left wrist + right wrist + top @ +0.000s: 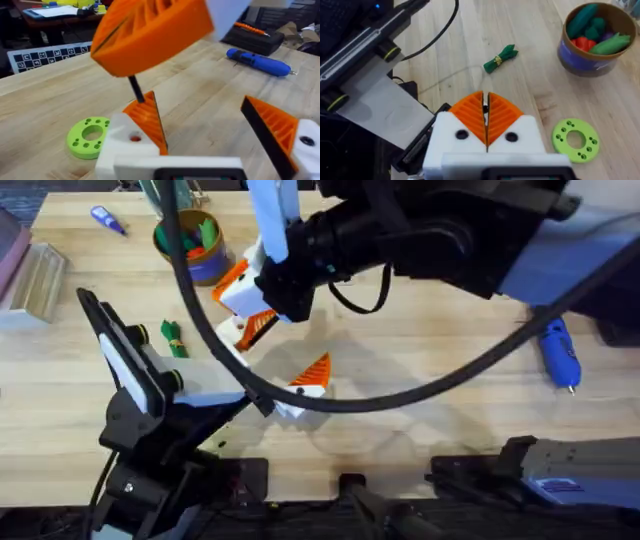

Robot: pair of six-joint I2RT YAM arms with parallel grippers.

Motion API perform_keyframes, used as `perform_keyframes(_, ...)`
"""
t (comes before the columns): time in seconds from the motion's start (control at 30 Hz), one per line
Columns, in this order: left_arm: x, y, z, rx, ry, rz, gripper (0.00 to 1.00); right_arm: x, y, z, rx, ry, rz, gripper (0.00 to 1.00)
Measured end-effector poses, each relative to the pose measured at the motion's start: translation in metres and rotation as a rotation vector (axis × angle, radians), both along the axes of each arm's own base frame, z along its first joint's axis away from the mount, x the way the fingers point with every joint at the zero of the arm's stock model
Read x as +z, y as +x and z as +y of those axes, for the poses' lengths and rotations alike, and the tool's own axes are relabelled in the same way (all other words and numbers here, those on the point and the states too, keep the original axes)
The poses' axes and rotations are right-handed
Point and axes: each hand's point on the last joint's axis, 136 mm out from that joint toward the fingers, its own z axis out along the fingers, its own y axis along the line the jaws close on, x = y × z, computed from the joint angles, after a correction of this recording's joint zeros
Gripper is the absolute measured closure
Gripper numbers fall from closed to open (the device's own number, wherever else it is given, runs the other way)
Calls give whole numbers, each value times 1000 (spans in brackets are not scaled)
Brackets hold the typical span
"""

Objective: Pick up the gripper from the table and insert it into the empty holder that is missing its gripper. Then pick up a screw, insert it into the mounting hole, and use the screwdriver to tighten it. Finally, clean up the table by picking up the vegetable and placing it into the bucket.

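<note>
My left gripper [197,107] is open, with an orange ribbed wedge on each white mount. The holder [122,145] carries the orange gripper [147,120] and shows a hole beside it. My right gripper [485,100] hangs just above that finger and is shut on a thin black screw [135,90] that points down at the mount. In the overhead view the right gripper [235,285] sits over the left gripper [290,352]. The blue screwdriver [560,352] lies at the right. The green vegetable [173,338] lies left of both grippers. The bucket [195,242] stands behind it.
A lime-green disc [576,139] with holes lies on the table [420,360] close to the grippers. A small blue-purple screwdriver [108,220] lies at the far left. The right arm's black cable [400,395] arcs across the middle.
</note>
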Motion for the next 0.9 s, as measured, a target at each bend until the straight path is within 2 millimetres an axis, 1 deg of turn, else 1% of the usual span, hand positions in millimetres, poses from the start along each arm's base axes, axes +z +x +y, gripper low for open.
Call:
perform_keyframes(0.4,1,-1,-1,-6,-7,4,11,-1,-1,-1,2,-6,2,996)
perform_keyframes(0.7,1,-1,-1,-4,-57,56,13,-6,-3,-4,8,-27,9,996)
perform_keyframes(0.9,1,-1,-1,-3,-70,71,13,-3,0,0,11,-5,-14,996)
